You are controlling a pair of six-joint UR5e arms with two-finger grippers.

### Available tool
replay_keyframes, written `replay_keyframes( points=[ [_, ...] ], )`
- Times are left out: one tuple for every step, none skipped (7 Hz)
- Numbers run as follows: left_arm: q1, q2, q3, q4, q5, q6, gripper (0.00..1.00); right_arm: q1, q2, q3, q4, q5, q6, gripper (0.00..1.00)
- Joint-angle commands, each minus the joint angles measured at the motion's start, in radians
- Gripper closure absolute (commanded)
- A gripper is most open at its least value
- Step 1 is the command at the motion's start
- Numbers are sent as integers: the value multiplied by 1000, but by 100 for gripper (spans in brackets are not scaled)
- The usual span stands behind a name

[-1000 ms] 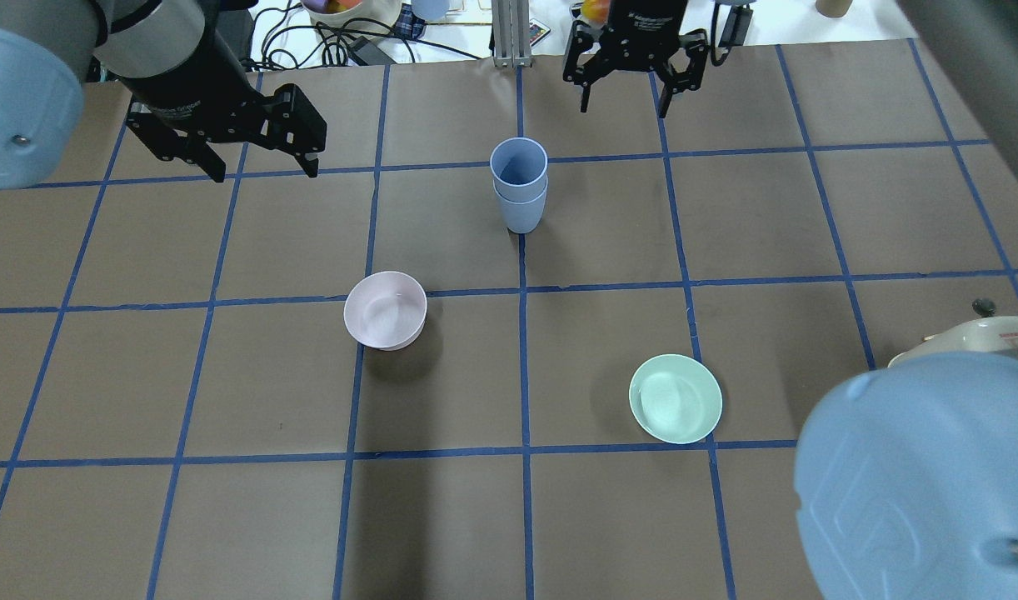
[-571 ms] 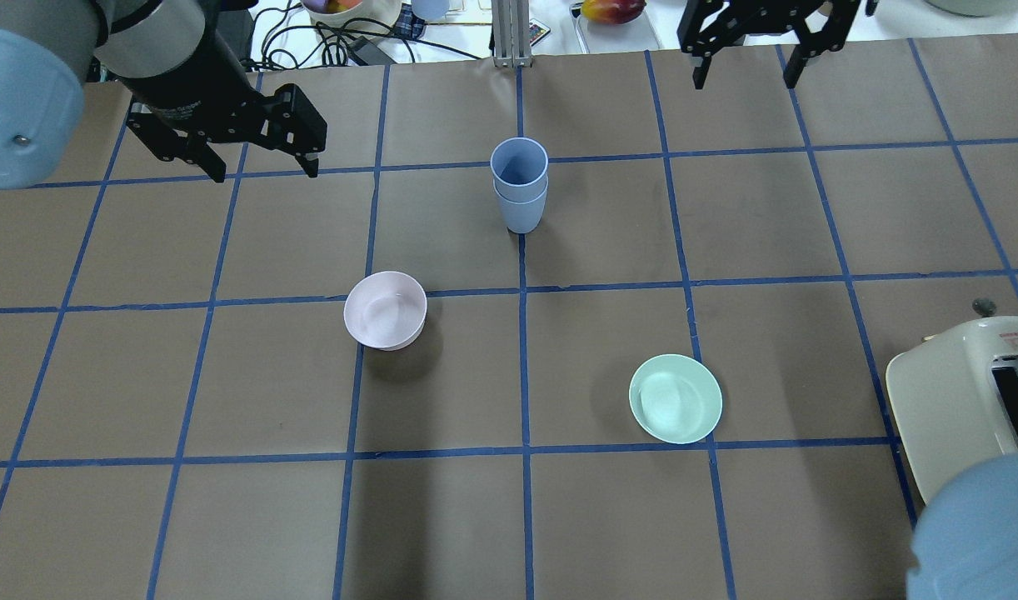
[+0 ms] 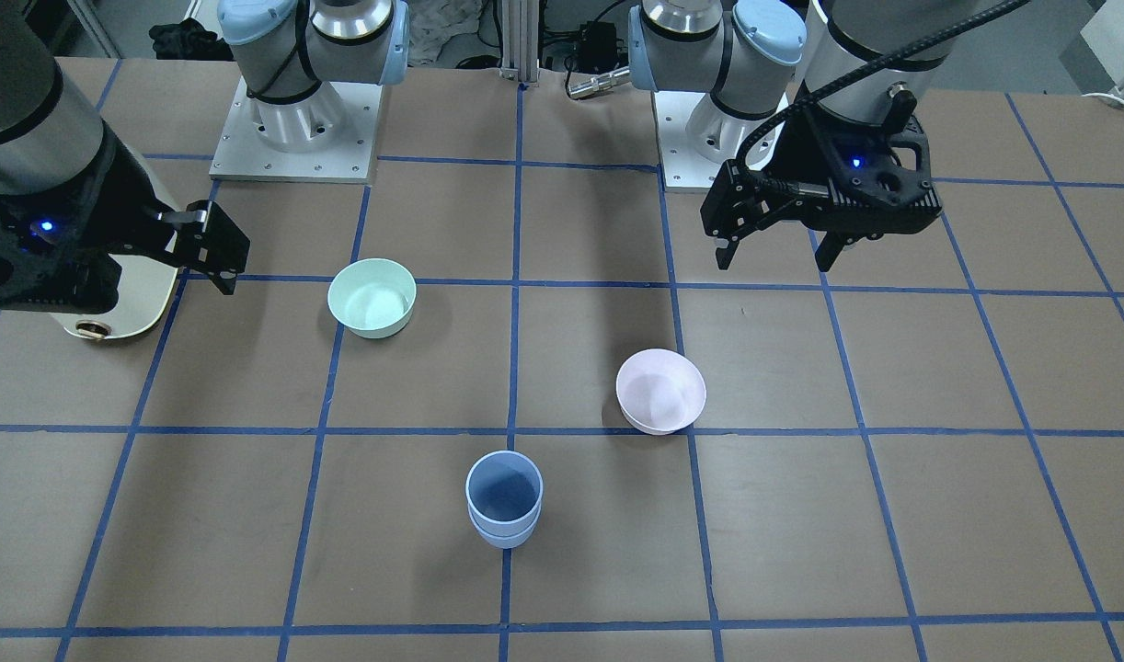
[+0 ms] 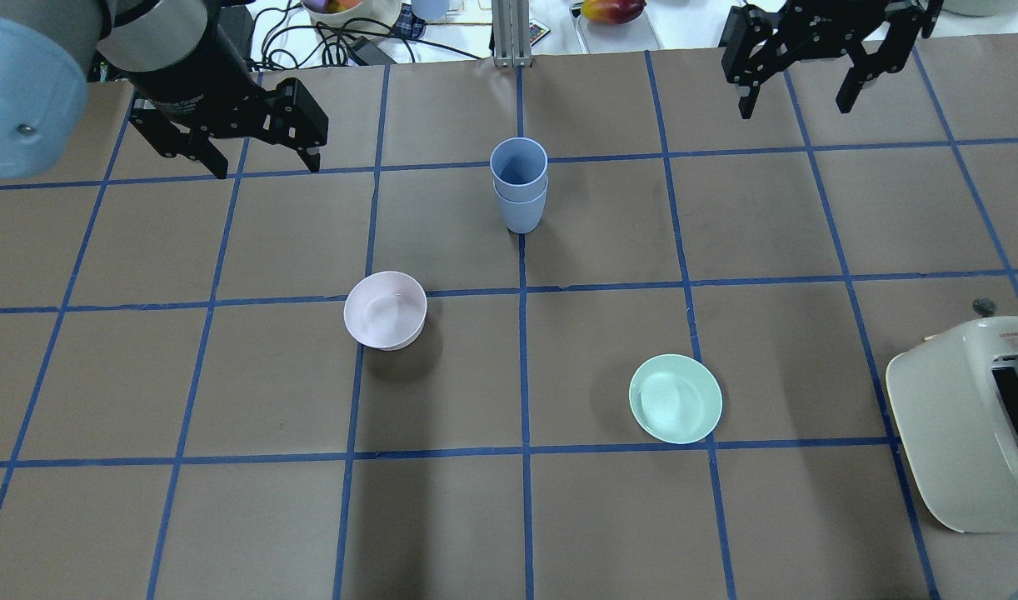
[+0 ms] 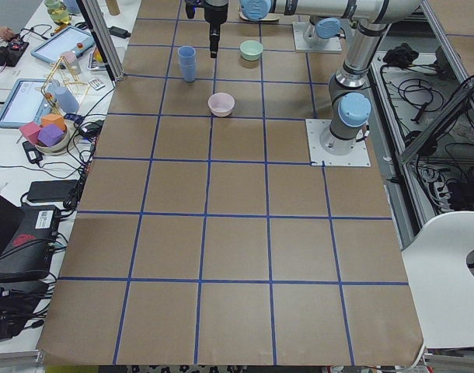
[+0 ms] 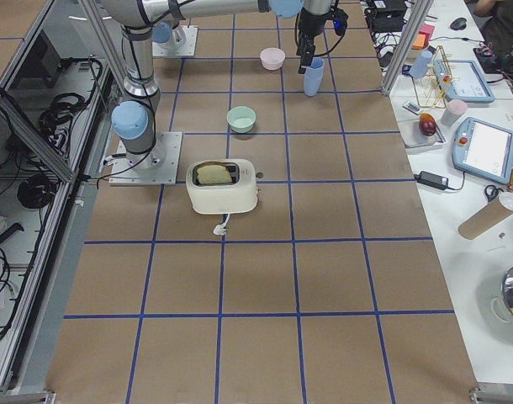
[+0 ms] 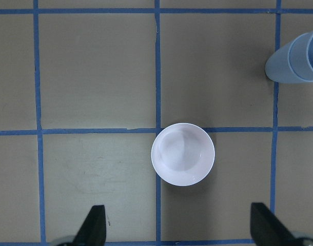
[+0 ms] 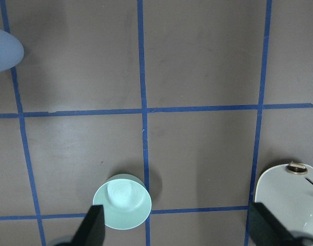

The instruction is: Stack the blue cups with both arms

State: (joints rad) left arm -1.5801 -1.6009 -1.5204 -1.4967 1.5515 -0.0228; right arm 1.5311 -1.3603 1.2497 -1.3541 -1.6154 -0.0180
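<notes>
Left gripper (image 4: 267,164): jaws spread wide, holding nothing, well apart from the cups. Right gripper (image 4: 794,107): jaws spread wide, holding nothing, high above the table between the mint bowl and the toaster. Blue cups (image 4: 519,187): upright at mid-table, one nested inside the other. Stacking appears complete; no cup remains loose.

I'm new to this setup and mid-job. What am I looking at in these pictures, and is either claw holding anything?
Two robot arms work at a table with a taped grid. One picture faces the robot, one looks over its shoulders, two look along the table from its ends, two come from wrist cameras. On the table: two blue cups, one nested in the other, a pink bowl, a mint green bowl and a toaster. The left gripper and right gripper hang above the table, both open, holding nothing.
</notes>
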Motion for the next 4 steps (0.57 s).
replay_keyframes(
  points=[
    [2,-1,3,-1,-11,-2,0,0,-71,132,-92,-3,6,0],
    [0,-4,2,-1,-8,0,0,0,-74,137,-100,-3,1,0],
    [0,1,2,-1,-5,4,0,1,-77,140,-100,5,1,0],
    [0,-1,2,-10,-4,6,0,0,-77,137,-94,26,3,0]
  ],
)
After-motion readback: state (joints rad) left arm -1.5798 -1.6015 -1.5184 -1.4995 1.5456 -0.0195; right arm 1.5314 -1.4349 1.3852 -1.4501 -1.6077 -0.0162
